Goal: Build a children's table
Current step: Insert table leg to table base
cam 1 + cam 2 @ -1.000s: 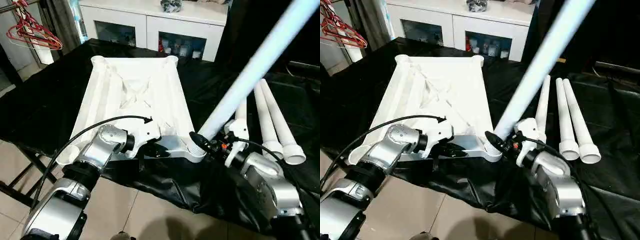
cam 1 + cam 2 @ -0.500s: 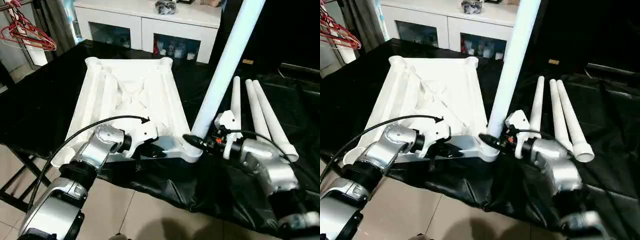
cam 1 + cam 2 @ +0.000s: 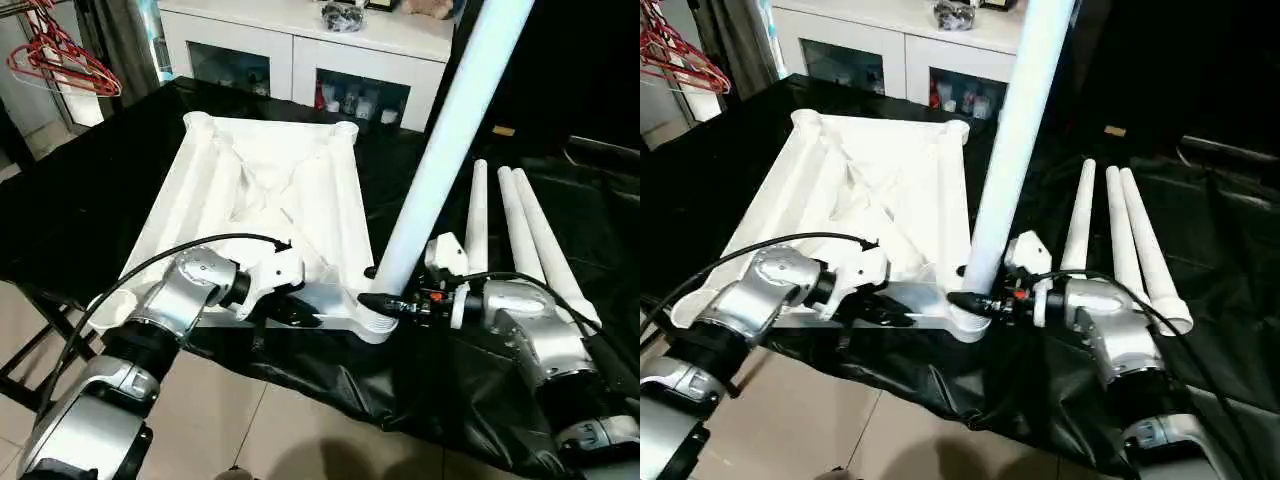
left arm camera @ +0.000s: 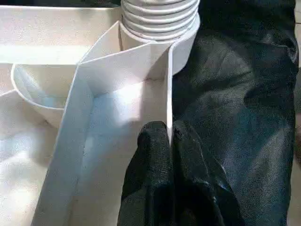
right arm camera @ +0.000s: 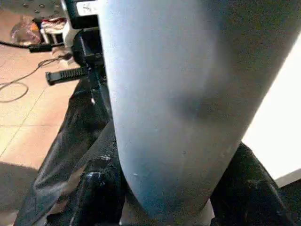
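The table top (image 3: 270,190) lies upside down on a black cloth (image 3: 90,200), ribs facing up. The left gripper (image 4: 170,141) pinches a thin wall on the near edge of the top, one black finger on each side. One white leg (image 3: 450,130) stands up, a bit tilted, with its ridged end at the near right corner socket (image 3: 372,322); it looks partly in, but that is hard to see. The right gripper (image 3: 392,303) squeezes this leg low down. Three more legs (image 3: 520,225) lie side by side on the cloth, to the right. A white cabinet (image 3: 300,50) stands behind.
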Available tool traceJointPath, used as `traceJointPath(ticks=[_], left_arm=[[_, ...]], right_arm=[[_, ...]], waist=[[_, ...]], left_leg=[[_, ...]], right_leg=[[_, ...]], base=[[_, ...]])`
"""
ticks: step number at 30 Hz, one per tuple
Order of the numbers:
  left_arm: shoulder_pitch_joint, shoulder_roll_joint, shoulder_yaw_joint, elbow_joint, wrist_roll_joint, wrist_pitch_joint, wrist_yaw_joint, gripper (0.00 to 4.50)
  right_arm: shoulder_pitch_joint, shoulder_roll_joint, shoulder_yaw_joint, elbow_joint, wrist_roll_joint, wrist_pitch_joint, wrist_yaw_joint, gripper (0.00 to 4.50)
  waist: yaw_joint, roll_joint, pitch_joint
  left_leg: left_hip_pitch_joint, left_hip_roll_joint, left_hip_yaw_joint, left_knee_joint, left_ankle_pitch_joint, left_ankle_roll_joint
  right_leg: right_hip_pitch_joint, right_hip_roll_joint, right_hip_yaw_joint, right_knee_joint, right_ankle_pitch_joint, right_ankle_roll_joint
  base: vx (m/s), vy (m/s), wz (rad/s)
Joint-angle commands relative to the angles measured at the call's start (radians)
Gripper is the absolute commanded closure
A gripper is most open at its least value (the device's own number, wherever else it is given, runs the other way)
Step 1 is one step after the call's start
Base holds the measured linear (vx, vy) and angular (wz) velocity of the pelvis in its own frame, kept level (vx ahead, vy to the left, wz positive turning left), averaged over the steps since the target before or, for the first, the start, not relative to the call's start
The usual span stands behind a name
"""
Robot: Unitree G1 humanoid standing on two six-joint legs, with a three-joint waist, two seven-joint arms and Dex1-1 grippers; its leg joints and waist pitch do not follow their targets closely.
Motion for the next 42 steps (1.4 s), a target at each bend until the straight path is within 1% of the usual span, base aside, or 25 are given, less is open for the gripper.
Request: traceJointPath(ticks=[1, 3, 5, 6, 7, 10, 11, 13, 15, 19, 21, 23, 24, 25, 26, 28, 29, 31, 33, 35, 36, 37, 38, 40, 42], left_arm=[[-0.017, -0.030, 0.036, -0.024, -0.022, 0.006, 0.061, 4.50], [-0.021, -0.050, 0.044, -0.021, -0.014, 0.010, 0.118, 4.50], [-0.028, -0.077, 0.056, -0.022, -0.008, 0.034, 0.183, 4.50], [-0.039, -0.110, 0.072, -0.026, -0.006, 0.073, 0.254, 4.50], [-0.042, -0.123, 0.078, -0.029, -0.005, 0.088, 0.282, 4.50], [-0.043, -0.160, 0.083, -0.053, 0.009, 0.136, 0.360, 4.50], [-0.041, -0.183, 0.082, -0.065, 0.025, 0.159, 0.412, 4.50], [-0.036, -0.226, 0.081, -0.083, 0.049, 0.192, 0.506, 4.50], [-0.031, -0.252, 0.085, -0.088, 0.048, 0.204, 0.545, 4.50], [-0.024, -0.266, 0.074, -0.093, 0.036, 0.197, 0.527, 4.50], [-0.018, -0.265, 0.068, -0.101, 0.036, 0.197, 0.514, 4.50], [-0.013, -0.264, 0.066, -0.108, 0.033, 0.202, 0.505, 4.50], [-0.004, -0.259, 0.058, -0.122, 0.033, 0.211, 0.491, 4.50], [0.001, -0.257, 0.054, -0.131, 0.035, 0.219, 0.488, 4.50], [0.009, -0.255, 0.050, -0.139, 0.033, 0.218, 0.479, 4.50], [0.014, -0.254, 0.047, -0.145, 0.030, 0.219, 0.476, 4.50], [0.018, -0.250, 0.046, -0.144, 0.029, 0.205, 0.472, 4.50], [0.022, -0.243, 0.043, -0.141, 0.028, 0.178, 0.464, 4.50], [0.024, -0.230, 0.047, -0.138, 0.012, 0.151, 0.429, 4.50], [0.027, -0.221, 0.047, -0.143, 0.004, 0.151, 0.407, 4.50], [0.033, -0.207, 0.042, -0.156, -0.002, 0.141, 0.375, 4.50], [0.038, -0.195, 0.037, -0.163, -0.007, 0.138, 0.349, 4.50], [0.042, -0.185, 0.033, -0.168, -0.009, 0.136, 0.329, 4.50], [0.044, -0.180, 0.030, -0.170, -0.010, 0.131, 0.318, 4.50], [0.051, -0.157, 0.021, -0.179, -0.018, 0.117, 0.268, 4.50]], right_arm=[[0.018, 0.036, 0.017, 0.123, -0.078, 0.026, -0.109, 2.60], [0.003, 0.055, -0.003, 0.156, -0.082, 0.024, -0.181, 2.60], [-0.018, 0.081, -0.028, 0.202, -0.089, 0.020, -0.284, 2.60], [-0.043, 0.114, -0.057, 0.248, -0.082, 0.037, -0.381, 2.60], [-0.054, 0.127, -0.069, 0.266, -0.078, 0.046, -0.419, 2.61], [-0.084, 0.167, -0.087, 0.316, -0.075, 0.084, -0.513, 2.61], [-0.094, 0.181, -0.077, 0.335, -0.093, 0.084, -0.546, 2.61], [-0.112, 0.210, -0.071, 0.370, -0.119, 0.081, -0.598, 2.61], [-0.120, 0.227, -0.074, 0.381, -0.118, 0.091, -0.610, 2.61], [-0.131, 0.237, -0.069, 0.394, -0.127, 0.088, -0.614, 2.61], [-0.137, 0.240, -0.070, 0.402, -0.131, 0.086, -0.617, 2.61], [-0.140, 0.241, -0.073, 0.406, -0.128, 0.087, -0.610, 2.61], [-0.145, 0.240, -0.072, 0.409, -0.131, 0.091, -0.605, 2.61], [-0.149, 0.240, -0.072, 0.415, -0.135, 0.090, -0.606, 2.05], [-0.150, 0.241, -0.076, 0.410, -0.130, 0.085, -0.598, 2.05], [-0.152, 0.242, -0.079, 0.409, -0.126, 0.081, -0.593, 1.85], [-0.153, 0.241, -0.084, 0.402, -0.118, 0.081, -0.580, 1.71], [-0.152, 0.238, -0.088, 0.387, -0.107, 0.081, -0.557, 1.45], [-0.150, 0.224, -0.086, 0.359, -0.103, 0.079, -0.519, 1.26], [-0.147, 0.215, -0.083, 0.342, -0.101, 0.078, -0.495, 1.26], [-0.142, 0.204, -0.077, 0.321, -0.098, 0.079, -0.458, 1.14], [-0.135, 0.193, -0.071, 0.301, -0.088, 0.085, -0.415, 1.14], [-0.127, 0.182, -0.064, 0.281, -0.082, 0.089, -0.379, 1.14], [-0.123, 0.177, -0.060, 0.272, -0.080, 0.089, -0.363, 1.14], [-0.103, 0.149, -0.041, 0.226, -0.070, 0.097, -0.286, 1.14]], waist=[[0.003, 0.016, -0.045], [-0.006, 0.011, -0.044], [-0.007, 0.011, -0.042], [-0.013, 0.004, -0.041], [-0.016, 0.007, -0.041], [-0.020, 0.015, -0.038], [-0.021, 0.016, -0.037], [-0.021, 0.015, -0.037], [-0.020, 0.017, -0.036], [-0.021, 0.014, -0.039], [-0.022, 0.016, -0.037], [-0.022, 0.015, -0.037], [-0.022, 0.016, -0.036], [-0.022, 0.016, -0.037], [-0.025, 0.010, -0.036], [-0.025, 0.014, -0.038], [-0.023, 0.006, -0.041], [-0.019, 0.010, -0.040], [-0.018, 0.006, -0.041], [-0.011, 0.008, -0.044], [-0.007, 0.014, -0.045], [-0.007, 0.013, -0.046], [-0.007, 0.009, -0.048], [-0.006, 0.011, -0.049], [-0.002, 0.012, -0.052]], left_leg=[[0.016, 0.077, -0.036, -0.089, -0.333, -0.005], [0.010, 0.072, -0.041, -0.091, -0.337, -0.018], [0.014, 0.070, -0.040, -0.089, -0.343, -0.019], [0.018, 0.069, -0.041, -0.087, -0.354, -0.022], [0.018, 0.069, -0.043, -0.087, -0.353, -0.025], [0.022, 0.066, -0.046, -0.087, -0.384, -0.024], [0.026, 0.068, -0.045, -0.088, -0.404, -0.025], [0.029, 0.065, -0.044, -0.085, -0.411, -0.024], [0.029, 0.066, -0.045, -0.086, -0.414, -0.020], [0.022, 0.069, -0.045, -0.095, -0.404, -0.009], [0.023, 0.068, -0.044, -0.095, -0.415, -0.010], [0.022, 0.067, -0.045, -0.095, -0.420, -0.010], [0.026, 0.067, -0.045, -0.095, -0.423, -0.009], [0.025, 0.068, -0.045, -0.095, -0.424, -0.010], [0.020, 0.068, -0.045, -0.097, -0.418, -0.007], [0.023, 0.068, -0.044, -0.096, -0.410, -0.006], [0.023, 0.070, -0.041, -0.095, -0.387, -0.002], [0.020, 0.070, -0.037, -0.097, -0.361, 0.007], [0.016, 0.069, -0.034, -0.097, -0.334, 0.013], [0.019, 0.069, -0.028, -0.093, -0.292, 0.026], [0.020, 0.069, -0.026, -0.093, -0.273, 0.030], [0.019, 0.068, -0.026, -0.092, -0.268, 0.034], [0.011, 0.070, -0.025, -0.092, -0.239, 0.043], [0.011, 0.070, -0.023, -0.091, -0.206, 0.054], [0.006, 0.069, -0.023, -0.090, -0.169, 0.063]], right_leg=[[0.034, -0.122, 0.068, -0.099, -0.398, -0.174], [0.038, -0.124, 0.064, -0.100, -0.446, -0.162], [0.034, -0.124, 0.063, -0.107, -0.487, -0.145], [0.030, -0.124, 0.061, -0.114, -0.537, -0.131], [0.029, -0.126, 0.062, -0.110, -0.539, -0.134], [0.024, -0.123, 0.055, -0.124, -0.579, -0.110], [0.019, -0.121, 0.055, -0.126, -0.580, -0.109], [0.017, -0.121, 0.055, -0.129, -0.586, -0.109], [0.018, -0.120, 0.053, -0.130, -0.584, -0.103], [0.022, -0.118, 0.056, -0.127, -0.521, -0.108], [0.020, -0.120, 0.056, -0.128, -0.528, -0.112], [0.021, -0.124, 0.057, -0.132, -0.555, -0.102], [0.017, -0.123, 0.057, -0.133, -0.563, -0.100], [0.018, -0.124, 0.058, -0.131, -0.560, -0.101], [0.020, -0.124, 0.058, -0.131, -0.557, -0.103], [0.017, -0.121, 0.060, -0.129, -0.547, -0.107], [0.017, -0.124, 0.064, -0.127, -0.511, -0.118], [0.019, -0.121, 0.066, -0.121, -0.465, -0.130], [0.024, -0.120, 0.068, -0.117, -0.431, -0.139], [0.024, -0.121, 0.072, -0.114, -0.391, -0.152], [0.024, -0.121, 0.073, -0.112, -0.367, -0.163], [0.027, -0.119, 0.072, -0.111, -0.356, -0.165], [0.034, -0.118, 0.072, -0.103, -0.317, -0.171], [0.034, -0.116, 0.071, -0.098, -0.276, -0.182], [0.042, -0.115, 0.069, -0.092, -0.230, -0.186]], base=[[0.000, 0.000, 0.00], [0.000, 0.000, 0.00], [0.000, 0.000, 0.00], [0.000, 0.000, 0.00], [0.000, 0.000, 0.00], [0.000, 0.000, 0.00], [0.000, 0.000, 0.00], [0.000, 0.000, 0.00], [0.000, 0.000, 0.00], [0.000, 0.000, 0.00], [0.000, 0.000, 0.00], [0.000, 0.000, 0.00], [0.000, 0.000, 0.00], [0.000, 0.000, 0.00], [0.000, 0.000, 0.00], [0.000, 0.000, 0.00], [0.000, 0.000, 0.00], [0.000, 0.000, 0.00], [0.000, 0.000, 0.00], [0.000, 0.000, 0.00], [0.000, 0.000, 0.00], [0.000, 0.000, 0.00], [0.000, 0.000, 0.00], [0.000, 0.000, 0.00], [0.000, 0.000, 0.00]])
